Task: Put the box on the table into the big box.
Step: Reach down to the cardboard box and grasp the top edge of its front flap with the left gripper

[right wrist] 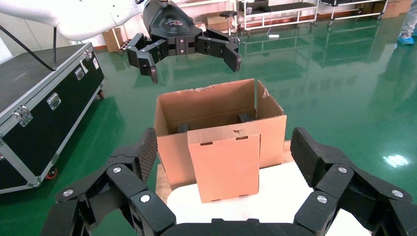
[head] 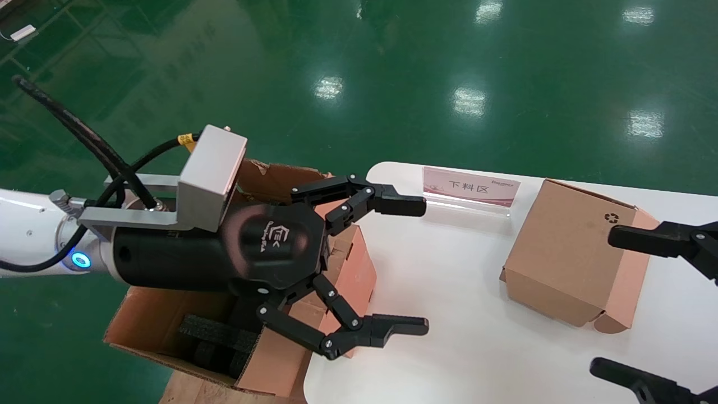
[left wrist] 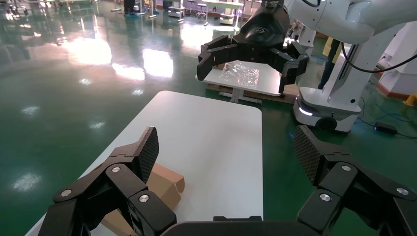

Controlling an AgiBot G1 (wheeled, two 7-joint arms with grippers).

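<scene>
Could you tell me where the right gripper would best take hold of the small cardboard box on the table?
Probably across its two broad flat faces. The small cardboard box stands upright on the white table, directly ahead of the open right gripper, so a straight level approach from the robot's right looks best. Avoid the loose tuck flaps.

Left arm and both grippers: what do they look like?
Left gripper: black, with a rounded housing bearing a white logo, linked fingers with silver pivots and textured pads. A grey camera bracket, black cables with a yellow tag, a white arm and a blue ring light. Right gripper: the same black fingers.
</scene>
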